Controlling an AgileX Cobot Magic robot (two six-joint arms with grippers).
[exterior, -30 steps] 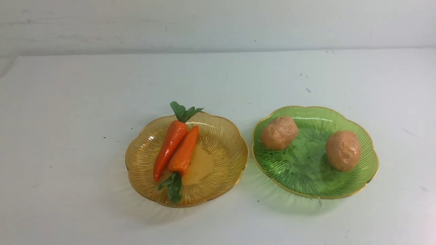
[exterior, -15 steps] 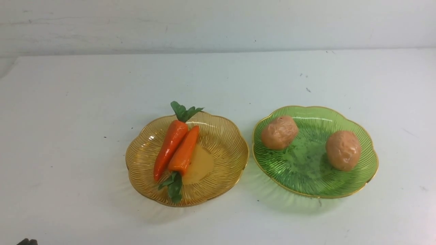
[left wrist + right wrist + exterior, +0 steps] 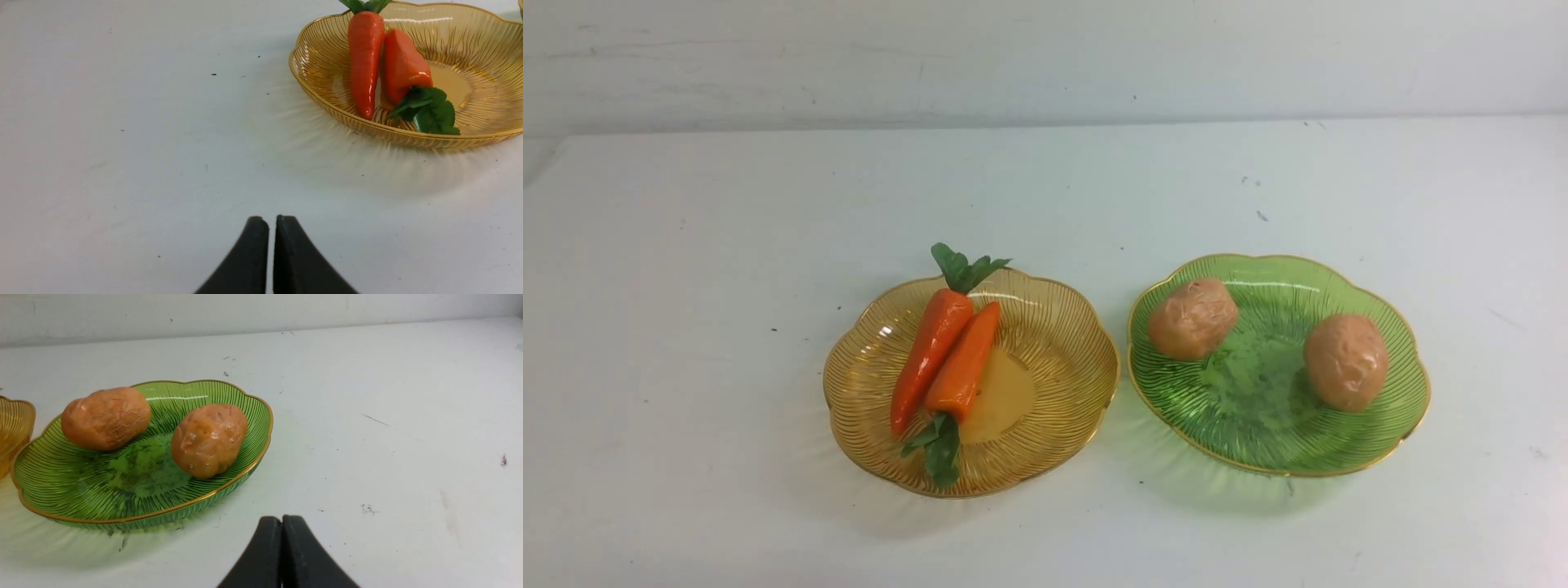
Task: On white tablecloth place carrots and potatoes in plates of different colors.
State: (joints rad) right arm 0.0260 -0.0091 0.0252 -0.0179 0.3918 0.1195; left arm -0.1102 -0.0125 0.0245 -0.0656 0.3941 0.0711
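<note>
Nothing on the white tablecloth (image 3: 1045,204) shifts, my left tool (image 3: 271,245) and right tool (image 3: 282,543) closed, empty; smooth carrots (image 3: 931,351) look slippery, best gripped mid-body.

Along the upper part of the front view I see a pale, whitish, upright flat backdrop (image 3: 1045,61), running the full width of the frame from the upper left to the upper right. Its lower edge makes a long, nearly straight line, a little higher at the right of the frame than at the left. Faint grey streaks (image 3: 670,49) mark it at the upper left, roughly level and slightly wavy. A tiny dark speck (image 3: 1134,98) sits on it near the top, right of the middle. The backdrop looks plain otherwise, with soft, uneven light across it.
</note>
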